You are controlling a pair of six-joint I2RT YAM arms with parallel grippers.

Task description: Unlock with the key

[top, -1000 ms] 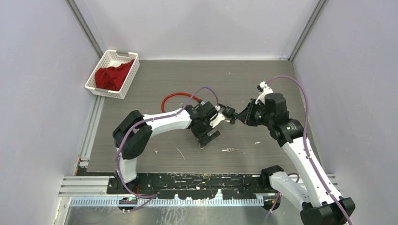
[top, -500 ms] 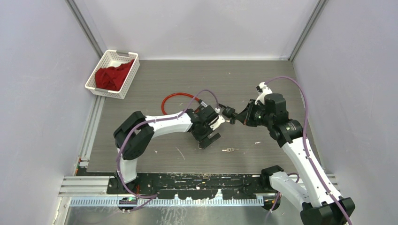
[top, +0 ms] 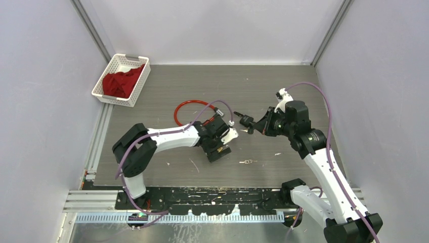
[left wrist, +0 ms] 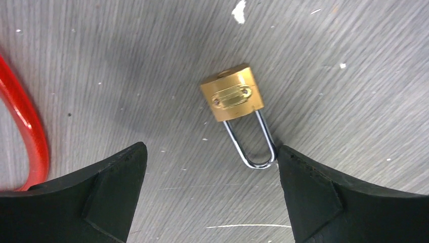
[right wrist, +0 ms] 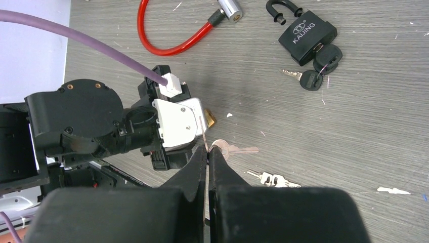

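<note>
The gold lock (left wrist: 232, 96) lies flat on the bench (left wrist: 344, 76). The left fingers (left wrist: 109, 190) hang wide open over the lock, one each side, holding nothing. The right fingers (right wrist: 195, 167) are pinched tight on the key (right wrist: 238, 150), near the lock. The step looks like picking up the lock. Next the left fingers must drop and squeeze it.

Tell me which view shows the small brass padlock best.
Left wrist. The brass padlock lies flat on the table, body and steel shackle fully in frame, between the fingers of the open left tool. Right wrist shows only a brass corner peeking past that tool's housing. Top external hides it under the left arm.
</note>
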